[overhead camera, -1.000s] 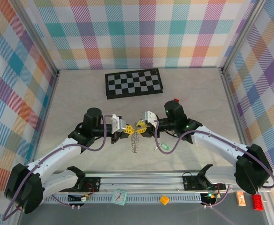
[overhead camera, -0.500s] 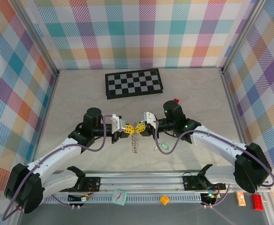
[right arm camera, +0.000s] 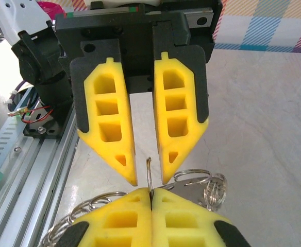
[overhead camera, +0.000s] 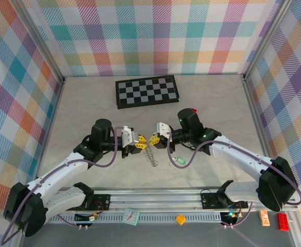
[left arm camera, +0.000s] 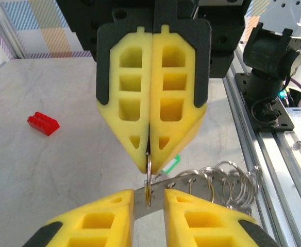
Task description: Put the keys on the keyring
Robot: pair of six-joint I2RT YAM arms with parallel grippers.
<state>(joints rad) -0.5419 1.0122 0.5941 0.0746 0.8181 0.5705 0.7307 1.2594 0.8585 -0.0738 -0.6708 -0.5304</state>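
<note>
The right gripper (overhead camera: 154,140) clamped shut on a loop of the keyring (overhead camera: 150,155). The left gripper (overhead camera: 139,142) stood slightly parted, empty. Next, it likely needed the green-headed key (overhead camera: 180,162) lying near the keyring.

The right hand (right arm camera: 150,193) sits at the bottom edge, its yellow fingers pressed flat together on a thin wire loop (right arm camera: 148,172) of the keyring (right arm camera: 204,188). The loop stands upright out of the seam and reaches into the gap between the parted fingers of the left hand (right arm camera: 148,180) opposite. More loops fan out to both sides over the pale table (right arm camera: 264,118). A metal rail (right arm camera: 42,159) runs along the left.
</note>
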